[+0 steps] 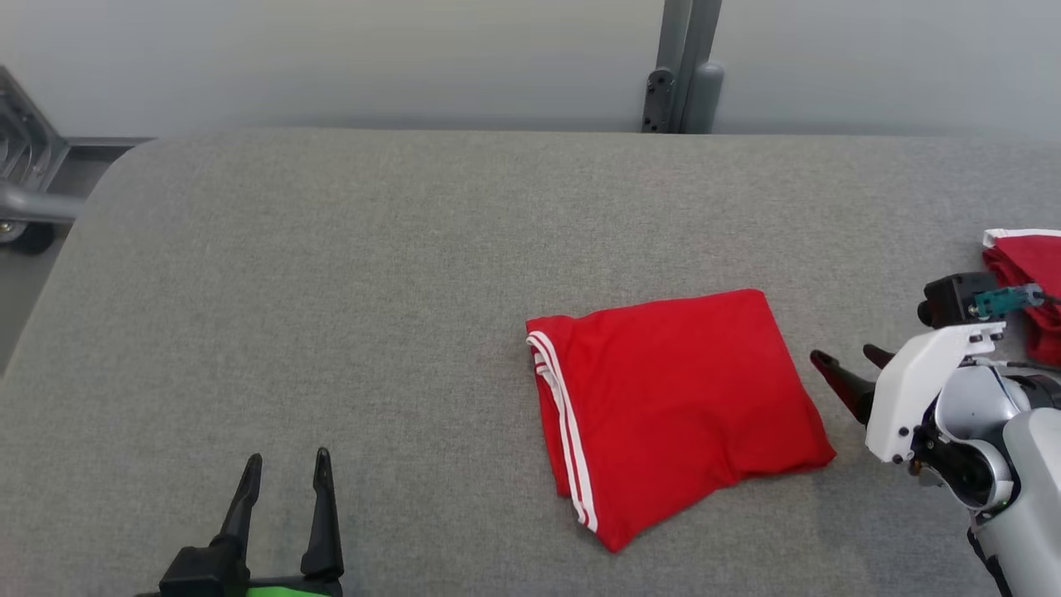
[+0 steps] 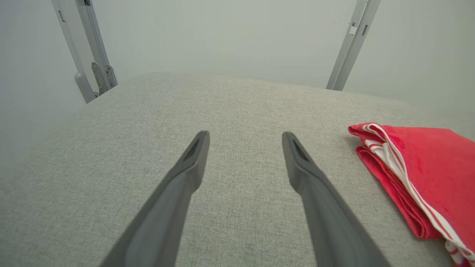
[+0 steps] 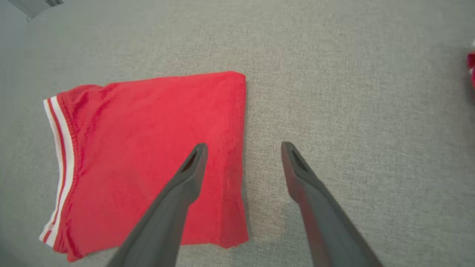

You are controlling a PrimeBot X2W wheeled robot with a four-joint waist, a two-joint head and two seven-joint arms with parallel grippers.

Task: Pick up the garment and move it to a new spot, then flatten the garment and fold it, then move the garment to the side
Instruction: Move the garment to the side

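Observation:
A red garment (image 1: 675, 406) with white stripes along its left edge lies folded into a rough square, right of the middle of the grey table (image 1: 331, 290). The left wrist view catches its striped edge, the garment (image 2: 419, 174), at the right. My right gripper (image 1: 845, 365) stands open just beyond the fold's right edge, pointing left toward it, nothing between its fingers. Seen from the right wrist, the garment (image 3: 148, 155) lies below, and the gripper (image 3: 241, 150) hangs above its near edge. My left gripper (image 1: 286, 464) stands open at the lower left, well away from the cloth, and empty (image 2: 245, 137).
Another red and white cloth (image 1: 1032, 286) lies at the table's far right edge, behind my right wrist. A grey metal post (image 1: 684, 66) rises behind the table's back edge, and a grey frame (image 1: 33, 182) stands at the far left.

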